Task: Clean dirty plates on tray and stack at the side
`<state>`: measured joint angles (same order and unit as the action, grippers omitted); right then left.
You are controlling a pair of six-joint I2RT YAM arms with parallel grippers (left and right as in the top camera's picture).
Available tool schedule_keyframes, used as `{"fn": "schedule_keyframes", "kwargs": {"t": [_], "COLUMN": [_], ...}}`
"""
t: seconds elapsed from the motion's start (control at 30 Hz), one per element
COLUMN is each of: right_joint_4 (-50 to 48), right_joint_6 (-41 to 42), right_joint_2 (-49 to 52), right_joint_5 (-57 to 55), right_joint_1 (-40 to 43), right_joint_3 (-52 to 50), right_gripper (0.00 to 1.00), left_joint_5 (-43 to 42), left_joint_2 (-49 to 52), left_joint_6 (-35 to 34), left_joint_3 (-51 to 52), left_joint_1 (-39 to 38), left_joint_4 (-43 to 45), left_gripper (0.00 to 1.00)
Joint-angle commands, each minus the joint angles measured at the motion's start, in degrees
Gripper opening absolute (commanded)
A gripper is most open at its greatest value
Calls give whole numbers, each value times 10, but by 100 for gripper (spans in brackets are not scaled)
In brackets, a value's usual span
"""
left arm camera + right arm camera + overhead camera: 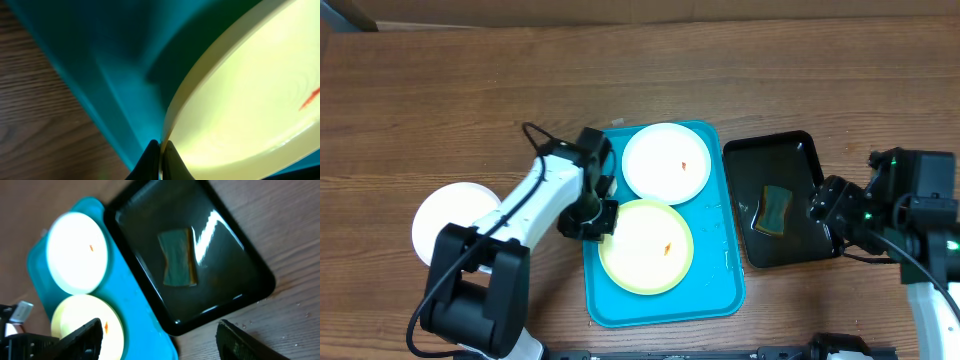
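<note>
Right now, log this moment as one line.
left tool: shut on yellow-green plate rim | right tool: open, near black tray | stained white plate: on turquoise tray | second white plate: on table, left

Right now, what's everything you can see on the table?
white plates: 2, white; one at the far end of the blue tray, with a small orange stain; one on the bare table, left
yellow plate: 1, pale yellow-green, near end of the blue tray, orange stain in the middle
blue tray: 1, turquoise, middle of the table
black tray: 1, glossy black, right of the blue tray
sponge: 1, greenish, in the black tray
table: 1, brown wood
left gripper: 1, black, shut on the yellow plate's rim
right gripper: 1, black, open, over the black tray's edge
</note>
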<state>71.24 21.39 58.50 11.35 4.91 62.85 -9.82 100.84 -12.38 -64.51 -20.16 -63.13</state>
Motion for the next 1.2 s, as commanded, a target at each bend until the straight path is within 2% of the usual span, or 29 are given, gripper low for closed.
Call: {"fn": "schedule_keyframes", "kwargs": {"t": [0.0, 0.13, 0.2, 0.3, 0.33, 0.47, 0.6, 0.67, 0.8, 0.87, 0.97, 1.07, 1.1, 1.17], "right_joint_4": [-33, -109, -143, -187, -197, -240, -278, -292, -306, -303, -247, -181, -165, -142], "right_joint_6": [-19, -19, -14, -10, -3, -1, 13, 15, 15, 15, 15, 11, 11, 10], "right_joint_2": [15, 34, 52, 97, 118, 210, 298, 331, 366, 366, 361, 348, 344, 338], "right_joint_5": [28, 76, 92, 78, 63, 24, -27, -37, -45, -53, -51, -53, -54, -54], "right_joint_1": [3, 3, 0, -13, -19, -54, -79, -84, -84, -84, -84, -86, -86, -86], "right_joint_3": [-61, -124, -142, -155, -155, -155, -155, -155, -155, -153, -120, -72, -59, -40], "right_gripper": [71, 61, 57, 54, 54, 53, 49, 41, 13, 4, 4, 4, 8, 33], "left_joint_5": [19, 19, 18, 11, 9, 5, -3, -3, -3, -3, -3, 4, 11, 28], "left_joint_2": [-15, -15, -15, -15, -15, -16, -20, -31, -73, -102, -148, -184, -191, -199], "left_joint_6": [-80, -114, -124, -126, -125, -123, -113, -104, -87, -83, -76, -69, -69, -69], "left_joint_3": [26, 58, 70, 75, 75, 69, 48, 32, 5, -2, -3, -3, -3, -3], "left_joint_1": [-22, -26, -26, -27, -27, -27, -27, -27, -27, -27, -27, -27, -27, -27], "left_joint_4": [15, 39, 50, 59, 62, 63, 47, 31, 10, 9, 15, 23, 23, 23], "left_gripper": [4, 4, 12, 39, 44, 55, 56, 56, 56, 57, 61, 70, 74, 80]}}
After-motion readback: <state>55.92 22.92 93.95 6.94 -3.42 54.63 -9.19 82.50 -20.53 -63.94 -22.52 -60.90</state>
